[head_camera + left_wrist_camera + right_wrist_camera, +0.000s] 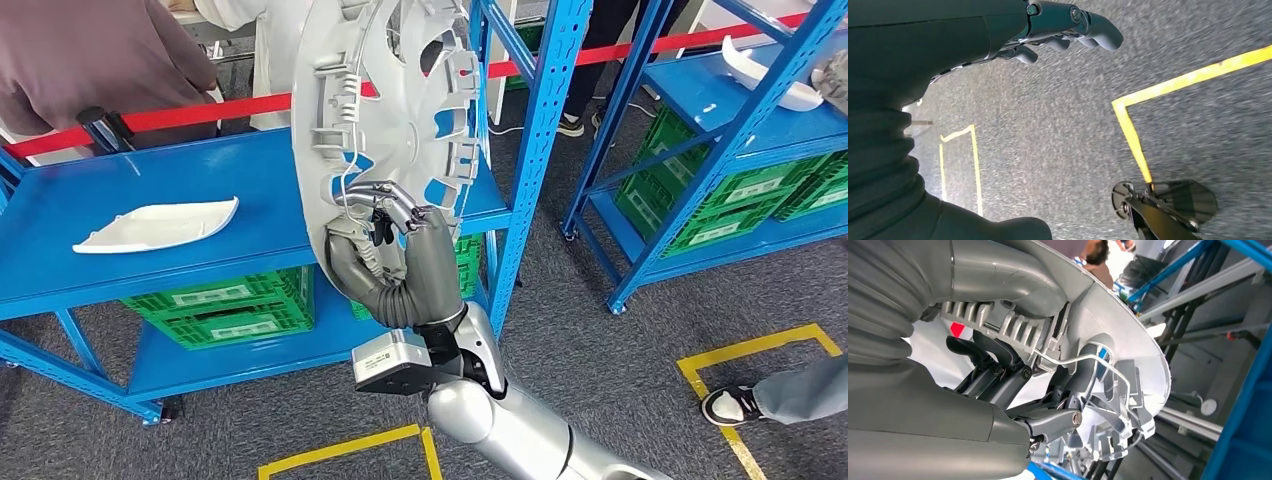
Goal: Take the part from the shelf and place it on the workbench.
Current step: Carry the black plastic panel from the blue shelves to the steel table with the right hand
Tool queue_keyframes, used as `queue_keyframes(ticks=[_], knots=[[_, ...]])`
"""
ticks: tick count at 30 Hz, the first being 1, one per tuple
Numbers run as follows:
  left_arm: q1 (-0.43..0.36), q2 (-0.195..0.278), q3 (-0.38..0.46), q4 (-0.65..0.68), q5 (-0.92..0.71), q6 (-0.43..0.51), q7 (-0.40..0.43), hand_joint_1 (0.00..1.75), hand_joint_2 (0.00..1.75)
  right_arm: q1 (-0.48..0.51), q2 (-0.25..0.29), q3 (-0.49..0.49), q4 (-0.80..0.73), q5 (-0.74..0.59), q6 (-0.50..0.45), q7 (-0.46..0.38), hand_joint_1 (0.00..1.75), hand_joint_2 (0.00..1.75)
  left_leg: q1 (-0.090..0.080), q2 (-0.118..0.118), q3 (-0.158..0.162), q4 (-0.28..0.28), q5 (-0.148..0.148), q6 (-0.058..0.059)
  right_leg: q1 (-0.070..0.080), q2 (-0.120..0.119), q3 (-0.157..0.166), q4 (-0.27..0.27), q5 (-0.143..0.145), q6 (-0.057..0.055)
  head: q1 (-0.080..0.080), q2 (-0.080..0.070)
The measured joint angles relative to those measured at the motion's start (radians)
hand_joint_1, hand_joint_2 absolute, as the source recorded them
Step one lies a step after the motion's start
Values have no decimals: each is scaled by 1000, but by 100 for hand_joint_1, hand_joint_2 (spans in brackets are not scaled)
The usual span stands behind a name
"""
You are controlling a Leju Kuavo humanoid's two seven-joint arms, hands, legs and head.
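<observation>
Fingers of the right hand are closed on the rim of the round silver plastic wheel cover.
Head view: the cover stands upright in front of the blue metal shelf, where a white curved plastic piece lies. Left wrist view: the left hand hangs over the grey floor, fingers slightly curled, holding nothing. Right wrist view: dark fingers pass through the cover's openings.

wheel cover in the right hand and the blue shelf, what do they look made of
Wheel cover: looks like moulded plastic with a matte silver-grey finish; ribs and clips are moulded into its back, with a thin wire ring, probably metal. Blue shelf: seemingly painted metal, smooth glossy blue, with perforated uprights. The right hand grips the cover's rim.
</observation>
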Motion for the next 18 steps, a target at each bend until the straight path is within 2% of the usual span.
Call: queue_keyframes(ticks=[2, 3, 4, 6, 7, 8, 9, 10, 11, 12, 13, 14, 15, 16, 17, 18], knots=[[-1, 0, 0, -1, 2, 2, 9, 0, 175, -6, 2, 1, 0, -11, 10, -9, 175, 175, -6, -1, 102, -143, 6, 13, 2, 1, -15, 0, 18, 8, 1, 0], [-2, -2, 1, -1, 5, 6, 17, 0, 175, -14, 5, 3, 2, -22, 17, -15, 175, 175, -9, -3, 134, -196, -1, 19, 2, 1, -18, -1, 28, 13, 1, 0], [-2, -3, 3, -1, 10, 11, 25, 0, 175, -24, 10, 7, 4, -37, 28, -21, 175, 175, -13, -4, 146, -224, -9, 23, 1, 0, -20, -3, 37, 19, 0, 0], [-2, -8, 12, -1, 19, 23, 36, 0, 175, -51, 28, 21, 12, -66, 51, -27, 175, 175, -13, -2, 136, -233, 7, 36, -3, 2, -24, -6, 51, 31, -4, 0], [-2, -9, 18, -1, 21, 27, 33, 0, 175, -66, 37, 28, 16, -75, 58, -23, 175, 175, -11, 1, 128, -235, 17, 44, -3, 2, -31, 1, 38, 36, -5, 0], [-3, -11, 22, -2, 20, 31, 24, 0, 175, -79, 43, 35, 20, -80, 59, -17, 175, 175, -9, 3, 119, -238, 30, 52, -4, 2, -41, 23, 7, 41, -5, 0], [-3, -12, 24, -3, 17, 33, 12, 0, 175, -89, 44, 40, 23, -82, 55, -12, 175, 175, -7, 5, 108, -238, 43, 57, -5, 2, -55, 66, -40, 45, -4, 0], [-2, -12, 25, -3, 14, 34, -1, 0, 175, -95, 44, 43, 27, -83, 46, -9, 175, 175, -7, 4, 94, -237, 55, 61, -6, 1, -72, 125, -93, 49, -2, 0], [-1, -12, 26, -4, 10, 35, -12, 0, 175, -98, 40, 45, 31, -84, 37, -9, 175, 175, -7, 4, 78, -235, 67, 61, -8, 1, -86, 191, -133, 52, -1, 0], [2, -12, 26, -4, 8, 35, -19, 0, 175, -98, 36, 46, 35, -86, 29, -12, 175, 175, -7, 4, 61, -232, 79, 60, -8, 1, -94, 247, -150, 55, 0, 0], [4, -13, 26, -4, 7, 35, -24, 0, 175, -97, 32, 48, 39, -88, 24, -15, 175, 175, -6, 5, 42, -228, 90, 58, -8, 1, -89, 275, -143, 56, 0, 0], [5, -13, 26, -4, 7, 35, -26, 0, 175, -97, 29, 49, 42, -91, 22, -17, 175, 175, -6, 7, 23, -222, 100, 56, -8, 1, -66, 270, -119, 56, 1, 0], [6, -14, 26, -4, 6, 35, -27, 0, 175, -97, 27, 50, 44, -92, 21, -19, 175, 175, -6, 8, 5, -215, 108, 53, -8, 0, -23, 228, -93, 55, 1, 0], [7, -14, 26, -4, 6, 35, -27, 0, 175, -98, 26, 51, 46, -93, 21, -19, 175, 175, -6, 8, -11, -208, 116, 49, -7, 0, 32, 159, -86, 52, 1, 0], [7, -14, 26, -4, 5, 35, -28, 0, 175, -98, 25, 52, 46, -93, 19, -20, 175, 175, -7, 8, -23, -200, 123, 44, -5, 1, 84, 87, -93, 48, 1, 0], [7, -15, 26, -5, 1, 34, -28, 0, 175, -98, 24, 52, 47, -90, 15, -18, 175, 175, -8, 7, -31, -196, 131, 39, -4, 1, 120, 32, -107, 43, 2, 0]])
